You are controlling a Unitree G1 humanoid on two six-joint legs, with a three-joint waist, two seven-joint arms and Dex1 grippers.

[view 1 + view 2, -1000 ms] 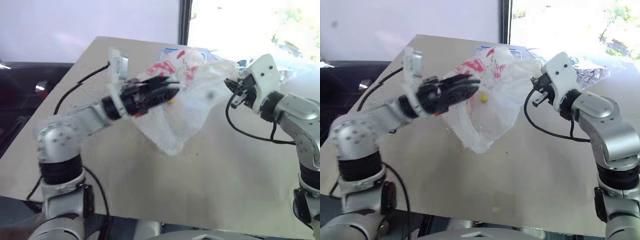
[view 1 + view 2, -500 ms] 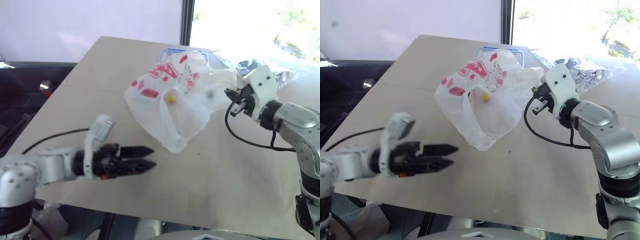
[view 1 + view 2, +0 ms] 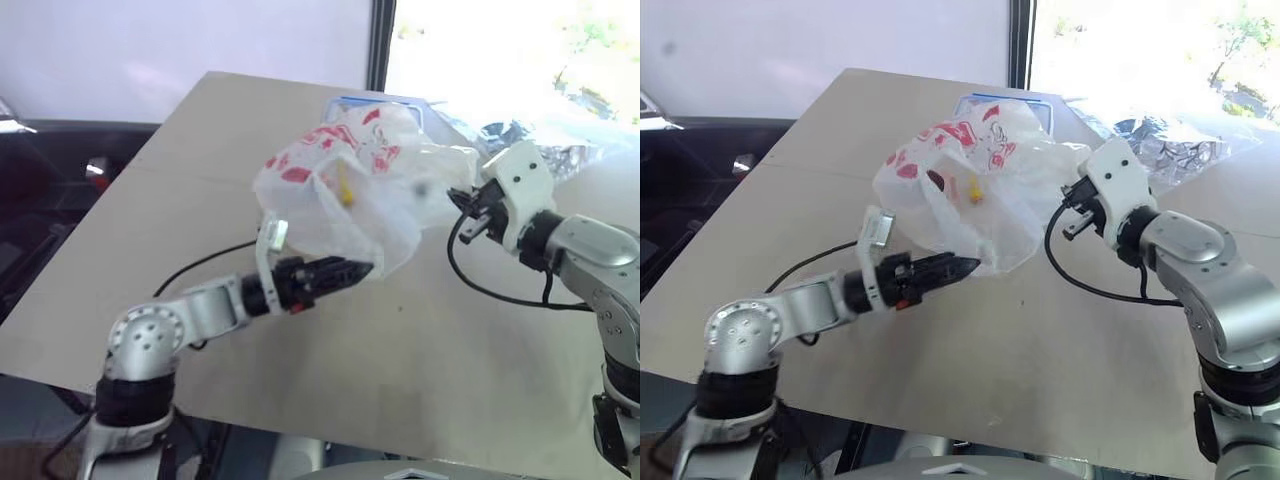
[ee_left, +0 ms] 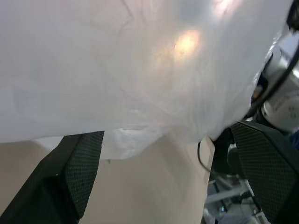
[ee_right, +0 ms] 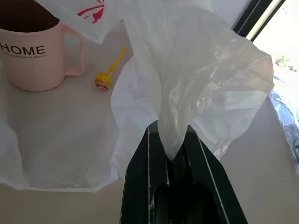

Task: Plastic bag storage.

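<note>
The left hand (image 3: 355, 270) stands released, its black fingers spread wide just under the hanging lower edge of the plastic bag (image 3: 360, 190). The bag is lifted above the middle of the tan worktop (image 3: 420, 370), bunched, with its red print toward 11 o'clock. Inside it the right wrist view shows a pink mug (image 5: 35, 51) and a small yellow stick (image 5: 110, 70). At the bag's 3 o'clock, the right hand (image 5: 173, 151) is clenched, grasping a gathered fold of the bag.
</note>
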